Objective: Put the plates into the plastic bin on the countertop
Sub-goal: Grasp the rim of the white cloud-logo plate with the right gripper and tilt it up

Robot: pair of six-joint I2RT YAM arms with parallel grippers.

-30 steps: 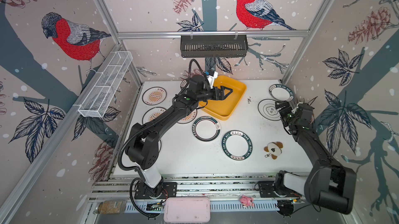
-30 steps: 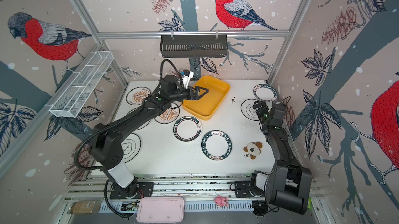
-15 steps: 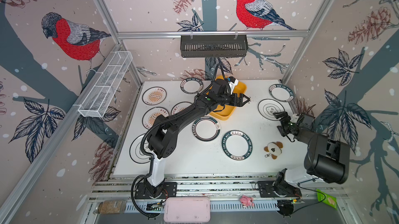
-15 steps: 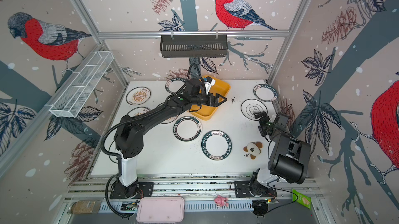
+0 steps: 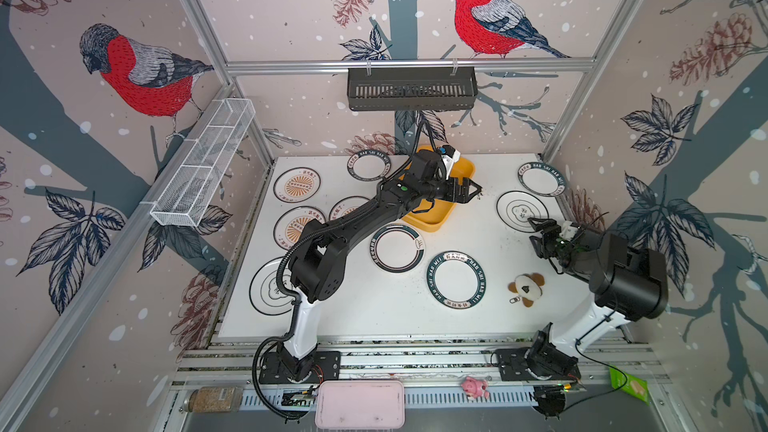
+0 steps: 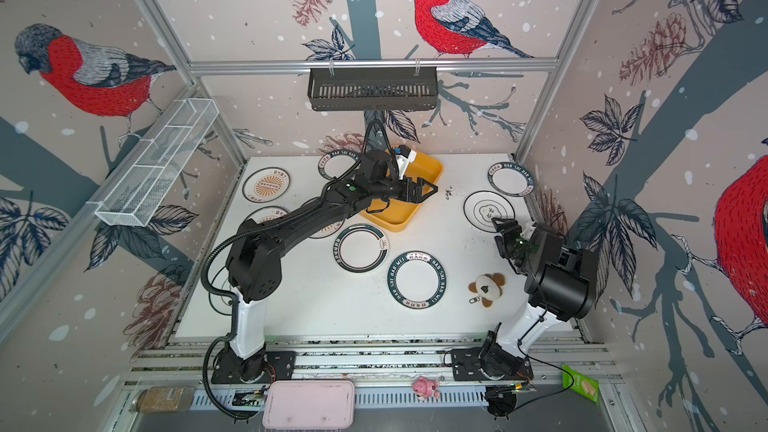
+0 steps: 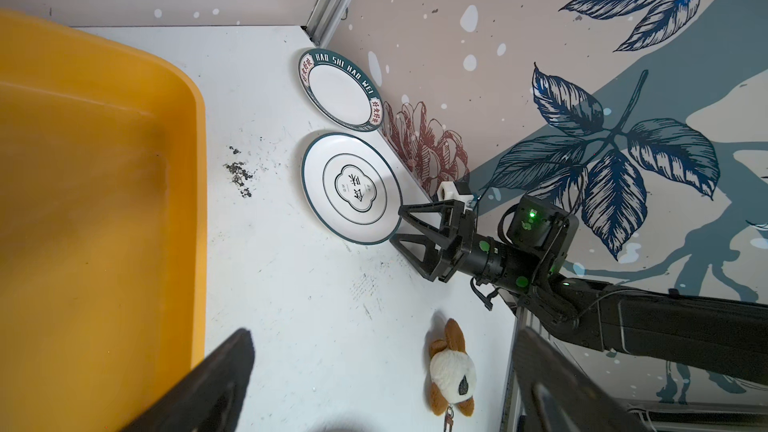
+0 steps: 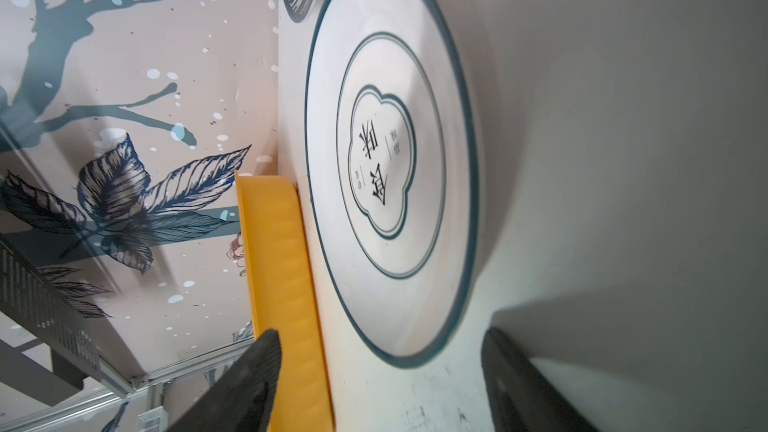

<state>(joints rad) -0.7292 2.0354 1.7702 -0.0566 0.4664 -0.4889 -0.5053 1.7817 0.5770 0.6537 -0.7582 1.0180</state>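
- Since a second ago, the left gripper (image 5: 468, 193) has swung from over the middle of the plastic bin (image 5: 432, 224) to over its right edge. Its jaws are wide apart and hold nothing.
- At the right, the arm has folded back. The right gripper (image 7: 397, 225) sits at the near rim of the thin-ringed plate (image 5: 521, 210), jaws apart, nothing between them.
- All the plates lie on the countertop (image 5: 395, 305) around the bin.

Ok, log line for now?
left gripper: open, empty, over rim of plastic bin | right gripper: open, at ringed plate | held: nothing
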